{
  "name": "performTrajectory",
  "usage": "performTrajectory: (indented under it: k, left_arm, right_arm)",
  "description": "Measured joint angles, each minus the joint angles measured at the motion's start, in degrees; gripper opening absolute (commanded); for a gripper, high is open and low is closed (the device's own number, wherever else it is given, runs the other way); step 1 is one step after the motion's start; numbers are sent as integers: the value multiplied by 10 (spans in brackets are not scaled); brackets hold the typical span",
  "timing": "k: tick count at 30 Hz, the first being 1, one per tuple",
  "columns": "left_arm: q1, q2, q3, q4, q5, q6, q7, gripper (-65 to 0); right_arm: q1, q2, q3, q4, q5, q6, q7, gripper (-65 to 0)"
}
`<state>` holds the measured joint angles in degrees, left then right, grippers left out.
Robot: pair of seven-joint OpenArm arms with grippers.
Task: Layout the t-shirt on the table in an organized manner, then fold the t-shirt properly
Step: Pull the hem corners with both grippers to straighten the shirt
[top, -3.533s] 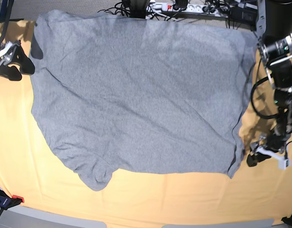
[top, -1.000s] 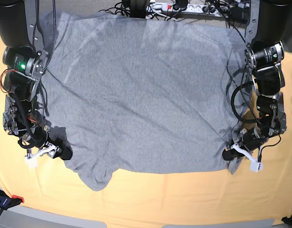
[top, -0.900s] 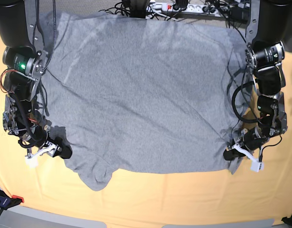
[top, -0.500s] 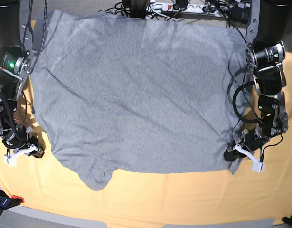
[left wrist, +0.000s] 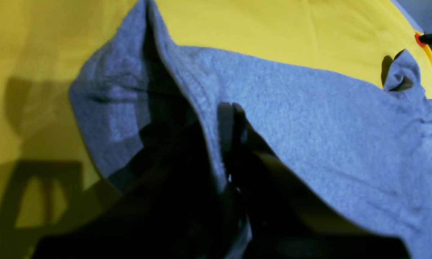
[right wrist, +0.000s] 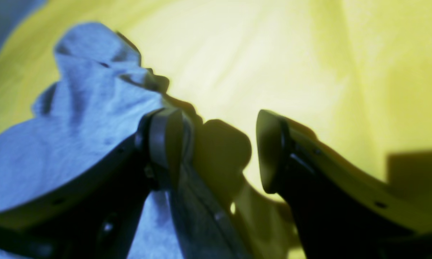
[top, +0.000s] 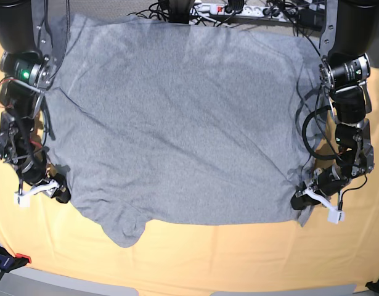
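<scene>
**Get both corners before pulling**

T-shirt point(top: 177, 123) lies spread on the counter point(top: 238, 259). Left gripper point(top: 298, 201) jaws are clamped on its hem corner; right gripper point(top: 58, 194) jaws are apart beside the edge. Pinch there, then tug evenly.

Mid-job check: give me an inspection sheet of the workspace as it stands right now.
Surface: table under a yellow-orange cloth, bare along the near edge.
Job's things: t-shirt spread flat, plain grey side up, lightly wrinkled, one sleeve sticking out at the near edge; not folded.
Clutter: nothing seen on the table.
Grippers: left gripper shut on the t-shirt's near corner; right gripper open at the opposite edge, nothing between its jaws.
Cables: black leads and a white power strip behind the far edge; wiring along both arms.
Surroundings: red-tipped clamp at the near corner.
</scene>
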<state>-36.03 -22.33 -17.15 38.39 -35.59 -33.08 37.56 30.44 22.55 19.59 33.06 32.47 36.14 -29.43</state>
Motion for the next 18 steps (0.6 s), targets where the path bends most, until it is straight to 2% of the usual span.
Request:
performTrajectory:
  k: [3,8,13,15,16,18]
  left_arm:
    - [0,1,0,0,0,0,0,-650]
    - [0,0,0,0,0,0,0,-650]
    - [0,1,0,0,0,0,0,-650]
    - [0,1,0,0,0,0,0,-650]
    - [0,0,0,0,0,0,0,-650]
    - [0,1,0,0,0,0,-1,-650]
  right_arm:
    - [-11,-7,0,1,13,36,0,-310]
    - [-11,-25,1,1,58,40,-27,-310]
    - [-9,-26,0,1,61,40,-36,-314]
    - [-9,-25,0,1,61,40,-38,-374]
    - [-9,-25,1,1,61,40,-43,-443]
    - [-10,-26,0,1,54,40,-51,-630]
